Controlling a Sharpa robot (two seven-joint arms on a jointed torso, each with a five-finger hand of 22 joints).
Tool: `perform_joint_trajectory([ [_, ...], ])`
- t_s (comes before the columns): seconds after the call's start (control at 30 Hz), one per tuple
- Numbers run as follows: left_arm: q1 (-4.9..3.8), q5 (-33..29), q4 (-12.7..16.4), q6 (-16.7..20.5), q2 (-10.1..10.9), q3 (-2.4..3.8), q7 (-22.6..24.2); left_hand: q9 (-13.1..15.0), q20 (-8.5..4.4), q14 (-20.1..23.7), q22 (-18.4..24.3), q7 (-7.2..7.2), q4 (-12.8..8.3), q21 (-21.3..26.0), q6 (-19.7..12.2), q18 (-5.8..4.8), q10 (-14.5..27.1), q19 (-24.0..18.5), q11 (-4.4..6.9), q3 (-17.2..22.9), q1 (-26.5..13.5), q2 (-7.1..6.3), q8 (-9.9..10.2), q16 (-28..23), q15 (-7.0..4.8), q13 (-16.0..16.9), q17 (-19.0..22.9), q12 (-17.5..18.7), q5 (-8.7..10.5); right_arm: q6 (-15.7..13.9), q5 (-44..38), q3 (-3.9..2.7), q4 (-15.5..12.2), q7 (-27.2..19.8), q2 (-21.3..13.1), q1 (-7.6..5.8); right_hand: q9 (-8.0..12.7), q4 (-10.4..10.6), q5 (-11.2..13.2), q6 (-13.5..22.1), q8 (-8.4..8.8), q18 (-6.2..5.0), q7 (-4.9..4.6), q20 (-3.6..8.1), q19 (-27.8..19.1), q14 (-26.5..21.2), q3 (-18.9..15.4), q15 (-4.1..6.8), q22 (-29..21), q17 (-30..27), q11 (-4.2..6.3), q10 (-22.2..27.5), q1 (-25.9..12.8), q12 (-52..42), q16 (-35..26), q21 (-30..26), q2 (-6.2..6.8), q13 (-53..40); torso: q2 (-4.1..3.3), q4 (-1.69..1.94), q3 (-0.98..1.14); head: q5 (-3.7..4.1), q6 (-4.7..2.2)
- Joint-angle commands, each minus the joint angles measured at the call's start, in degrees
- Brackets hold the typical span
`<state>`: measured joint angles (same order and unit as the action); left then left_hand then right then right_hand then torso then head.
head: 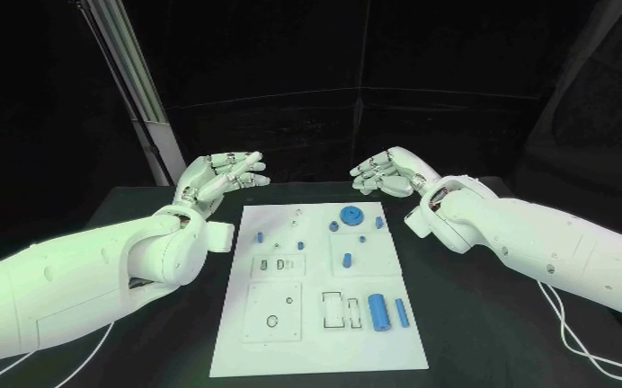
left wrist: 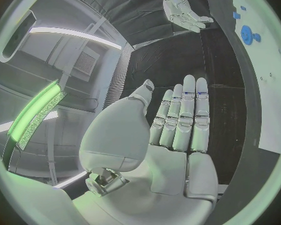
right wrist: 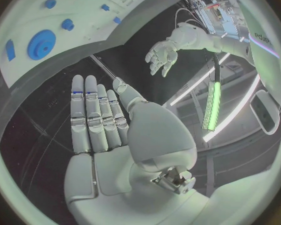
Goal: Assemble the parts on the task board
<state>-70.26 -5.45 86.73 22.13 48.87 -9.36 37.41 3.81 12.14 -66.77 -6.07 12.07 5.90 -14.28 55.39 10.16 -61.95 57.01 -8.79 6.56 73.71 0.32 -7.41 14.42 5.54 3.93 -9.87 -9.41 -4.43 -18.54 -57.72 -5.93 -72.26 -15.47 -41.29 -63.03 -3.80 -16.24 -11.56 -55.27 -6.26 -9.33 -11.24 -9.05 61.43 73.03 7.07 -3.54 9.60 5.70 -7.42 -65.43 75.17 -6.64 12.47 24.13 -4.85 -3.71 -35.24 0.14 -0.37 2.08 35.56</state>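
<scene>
left hand (head: 223, 175): empty, fingers apart, raised beyond task board (head: 324, 352)
right hand (head: 389, 172): same, empty, fingers apart
parts (head: 380, 313): lying on board

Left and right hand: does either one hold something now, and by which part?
Nothing is held: left hand and right hand are both empty.

Black curtains (head: 389, 38) hang behind the black table (head: 480, 316), beside a pale metal post (head: 123, 56).

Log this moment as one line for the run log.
left robot hand: open, raised beyond board | right robot hand: open, raised | board: parts untouched | stage: not started
</scene>
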Motion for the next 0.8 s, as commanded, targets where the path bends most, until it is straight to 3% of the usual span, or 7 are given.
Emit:
perform_joint_trajectory([
  [0.03,-0.14,1.18,1.82,-2.97,0.69,0.04,0.58,-0.08,0.08,-0.49,0.11,0.21,-0.46,0.31,0.38,0.43,-0.39,0.53,0.07,-0.10,-0.13,0.56,0.34,-0.17,0.10,0.01,-0.17,0.35,0.30,3.96,-18.24,-0.04,0.21,6.98,0.39,-0.67,-0.02,-0.21,-0.48,-2.97,0.81,-1.12,1.09,3.05,6.11,9.52,1.25,2.95,3.69,2.26,1.99,-4.86,0.12,0.83,3.17,7.48,2.04,-0.15,-1.98,0.58,-0.49,0.61,-0.67],
  [0.13,-0.15,1.23,3.58,-3.20,1.40,0.04,0.42,-0.12,0.10,-0.39,0.31,0.33,-0.73,0.60,0.28,0.38,-0.23,0.62,-0.05,-0.08,-0.25,0.56,0.70,-0.50,0.20,-0.06,-0.36,0.83,0.30,5.24,-25.47,-0.04,0.25,9.66,0.89,-1.15,0.03,-0.12,-0.16,-3.28,1.35,-1.08,1.38,3.73,7.55,13.02,1.70,3.66,5.54,3.91,2.29,-5.20,-0.49,1.60,5.55,10.79,2.74,-0.09,-3.17,0.99,-0.78,1.01,-1.37],
  [0.27,-0.15,1.26,4.57,-3.49,1.60,0.03,0.08,-0.13,0.17,-0.18,0.53,0.45,-0.98,0.95,0.22,0.35,-0.10,0.59,-0.18,0.01,-0.36,0.65,1.03,-0.89,0.32,-0.09,-0.53,1.27,0.29,6.49,-31.48,-0.05,0.15,11.91,1.45,-1.43,0.04,-0.03,0.21,-3.47,2.08,-1.01,1.50,4.09,8.24,13.53,2.63,3.92,7.68,7.27,2.42,-4.71,-1.54,2.79,11.00,14.45,3.30,-0.06,-4.23,1.38,-0.94,1.43,-1.67],
  [0.57,-0.12,1.36,5.00,-4.07,1.25,0.03,-0.30,-0.13,0.21,-0.10,0.62,0.48,-1.11,1.10,0.21,0.34,-0.06,0.58,-0.22,0.07,-0.38,0.71,1.15,-1.04,0.36,-0.10,-0.61,1.44,0.28,8.21,-38.58,-0.06,-0.36,13.51,2.52,-1.70,0.04,0.21,0.71,-2.26,2.56,-1.03,1.36,3.78,7.44,13.10,4.73,3.68,11.92,14.15,1.90,-1.52,-3.25,2.96,21.78,21.30,4.60,-0.05,-5.99,1.88,-1.16,1.60,-1.72],
  [0.8,-0.11,1.79,5.10,-3.93,1.11,0.02,-0.73,-0.15,0.30,-0.03,0.87,0.70,-1.58,1.48,-0.09,0.34,0.28,0.65,-0.40,0.38,-0.33,0.90,1.64,-1.40,0.48,-0.13,-0.89,2.01,0.26,8.81,-40.91,-0.07,-1.55,13.24,2.66,-1.77,0.02,0.51,0.82,-1.99,2.53,-1.13,1.23,3.41,6.01,11.86,6.13,3.43,14.89,17.98,1.69,-0.57,-3.81,2.89,27.58,26.01,5.19,-0.10,-6.90,2.10,-1.15,1.93,-1.52],
])
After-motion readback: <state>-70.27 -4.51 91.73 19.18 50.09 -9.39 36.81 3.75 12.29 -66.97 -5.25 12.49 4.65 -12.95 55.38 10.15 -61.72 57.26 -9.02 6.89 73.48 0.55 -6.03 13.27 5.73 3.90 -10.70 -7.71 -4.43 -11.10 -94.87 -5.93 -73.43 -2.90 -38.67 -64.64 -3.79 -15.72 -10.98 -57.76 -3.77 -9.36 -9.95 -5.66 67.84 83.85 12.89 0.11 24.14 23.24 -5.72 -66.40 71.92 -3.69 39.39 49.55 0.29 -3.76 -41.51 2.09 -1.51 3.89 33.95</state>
